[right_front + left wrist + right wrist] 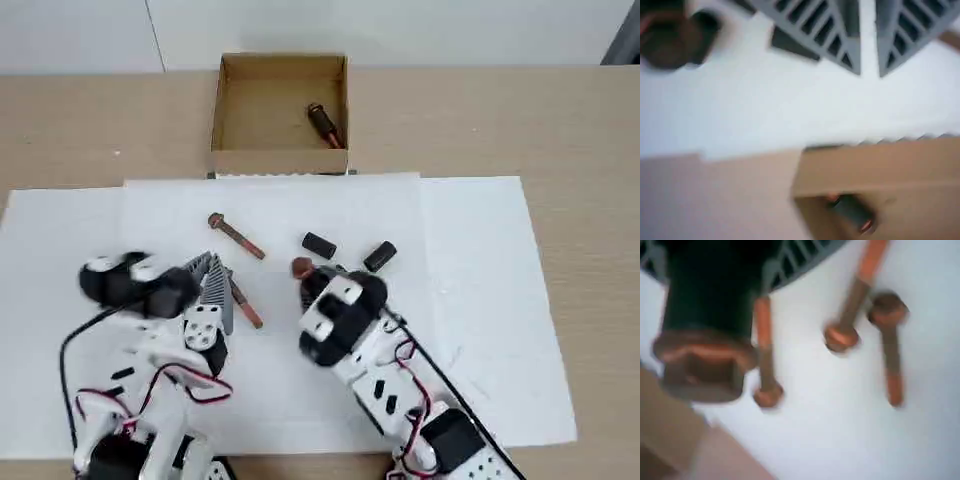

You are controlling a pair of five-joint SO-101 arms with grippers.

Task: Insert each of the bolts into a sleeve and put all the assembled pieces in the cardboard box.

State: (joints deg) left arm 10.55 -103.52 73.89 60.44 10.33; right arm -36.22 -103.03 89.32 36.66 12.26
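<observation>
The cardboard box (pixel 283 158) stands at the back with one bolt-in-sleeve piece (pixel 322 124) lying in it, also seen in the left wrist view (pixel 850 212). My right gripper (pixel 308 275) is over the middle of the white paper, shut on a black sleeve with a copper bolt head (pixel 702 360) at its end. Two loose black sleeves (pixel 318 245) (pixel 380 256) lie just beyond it. My left gripper (pixel 212 280) (pixel 867 50) hovers low, slightly open, nothing between its fingers. One bolt (pixel 236 236) lies ahead of it, another (pixel 245 305) right beside its fingers.
White paper sheets (pixel 480 300) cover the table's near half, with bare wood around the box. In the right wrist view three loose bolts (pixel 765 350) (pixel 855 305) (pixel 892 350) lie on the paper near the left arm's grey fingers (pixel 800 255).
</observation>
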